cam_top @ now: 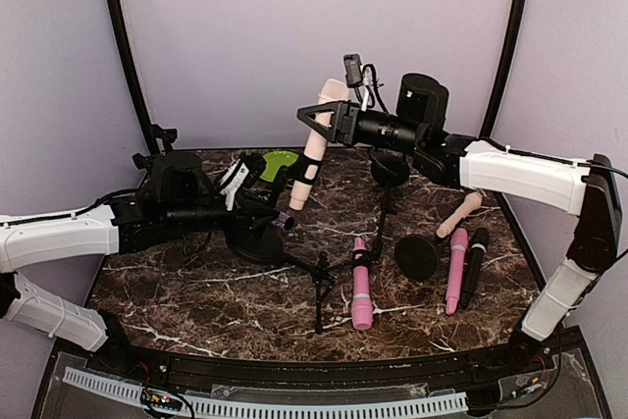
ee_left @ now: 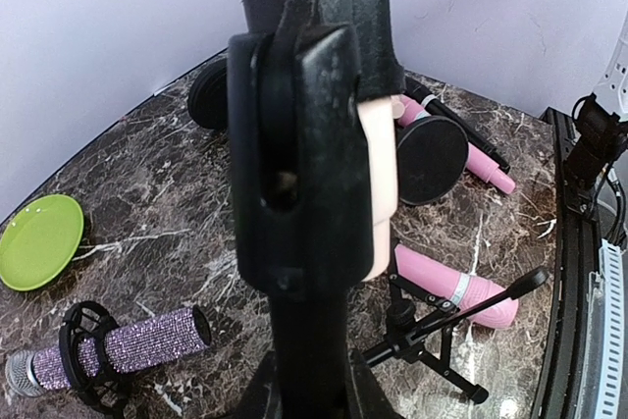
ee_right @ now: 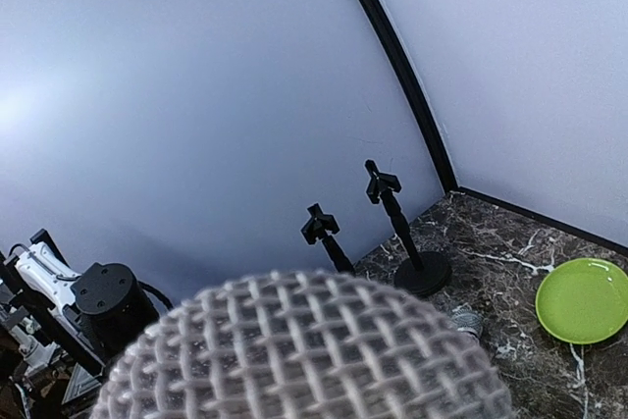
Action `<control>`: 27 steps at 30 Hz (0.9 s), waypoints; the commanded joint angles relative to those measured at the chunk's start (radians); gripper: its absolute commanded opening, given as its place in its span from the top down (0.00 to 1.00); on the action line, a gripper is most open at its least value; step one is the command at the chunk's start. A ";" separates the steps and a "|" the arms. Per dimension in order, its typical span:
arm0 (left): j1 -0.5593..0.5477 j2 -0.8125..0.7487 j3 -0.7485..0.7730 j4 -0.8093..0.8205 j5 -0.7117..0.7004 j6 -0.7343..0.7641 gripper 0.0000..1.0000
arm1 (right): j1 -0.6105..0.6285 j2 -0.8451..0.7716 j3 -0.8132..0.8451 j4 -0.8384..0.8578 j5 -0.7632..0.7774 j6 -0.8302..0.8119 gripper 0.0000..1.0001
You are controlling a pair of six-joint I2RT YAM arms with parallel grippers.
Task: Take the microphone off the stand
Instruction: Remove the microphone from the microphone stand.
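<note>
Above the marble table [cam_top: 186, 287], the right gripper [cam_top: 322, 123] is clamping the microphone [cam_top: 313, 150], the left gripper [cam_top: 263, 211] seemingly squeezing the stand [ee_left: 294, 193], fingers hidden.

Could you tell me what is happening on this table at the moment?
The right tool grips the cream microphone near its mesh head, while the left tool appears to clamp the stand lower down to steady it. The microphone is tilted and sits in the stand's black clip, so it is not yet free. A pink microphone lies loose on the marble table.
</note>
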 commanded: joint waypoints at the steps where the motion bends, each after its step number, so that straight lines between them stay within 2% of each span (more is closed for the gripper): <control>1: -0.011 -0.061 0.043 0.062 0.069 0.047 1.00 | -0.020 -0.072 -0.003 0.116 -0.092 -0.012 1.00; 9: -0.010 -0.055 0.045 0.056 0.060 0.050 1.00 | -0.020 -0.065 -0.006 0.128 -0.117 -0.011 1.00; 19: -0.011 -0.051 0.038 0.053 0.016 0.067 1.00 | -0.020 -0.053 0.007 0.057 0.058 0.027 1.00; 27: -0.011 -0.047 0.040 0.044 -0.023 0.080 1.00 | -0.020 -0.042 0.062 -0.088 0.231 0.070 1.00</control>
